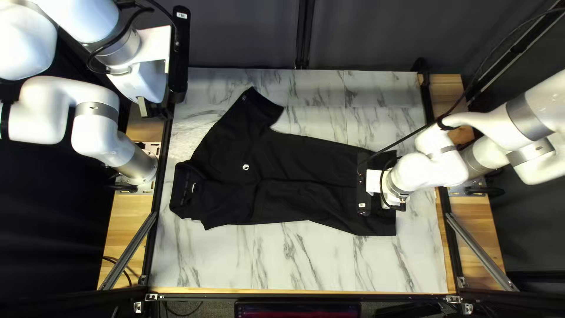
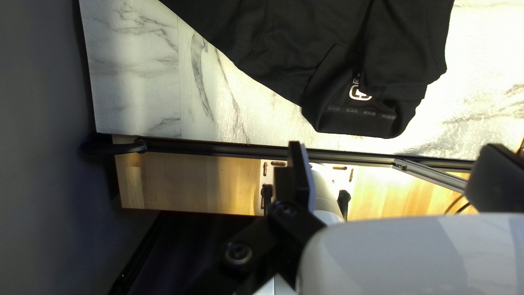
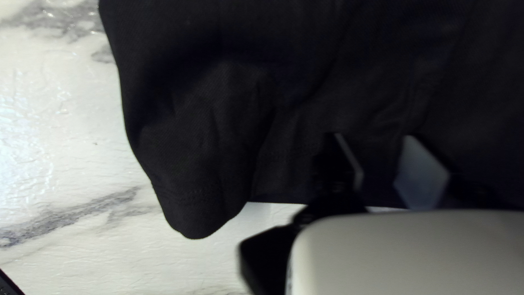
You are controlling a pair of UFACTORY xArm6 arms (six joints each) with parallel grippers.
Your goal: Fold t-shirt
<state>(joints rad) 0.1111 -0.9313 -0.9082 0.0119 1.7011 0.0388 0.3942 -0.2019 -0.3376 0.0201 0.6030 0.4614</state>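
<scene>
The left arm point(image 1: 97, 129) rises from its base at the table's left edge; the left gripper point(image 1: 154, 109) hangs raised, beyond the collar end of the T-shirt, released, its two fingers point(image 2: 299, 169) spread wide, with the wooden strip point(image 2: 180, 186) showing between them in its own wrist view.

Next comes the T-shirt point(image 1: 294, 203), black, lying lengthwise across the marble-patterned table point(image 1: 206, 256); its collar point(image 1: 181, 191) is at the left of the top left view; one sleeve point(image 1: 256, 109) reaches slantwise toward the far edge; a small white badge point(image 1: 246, 167) sits on the cloth beyond the collar, and creases run along the body toward the hem.

At the hem end the right gripper point(image 1: 374, 181) points down over the cloth, released too, fingers parted less widely; dark against dark, I can't quite tell whether they touch the fabric; beside them a rounded corner point(image 3: 196, 213) of cloth juts past the straight hem point(image 3: 278, 200); the right arm point(image 1: 432, 171) comes in from the right.
</scene>
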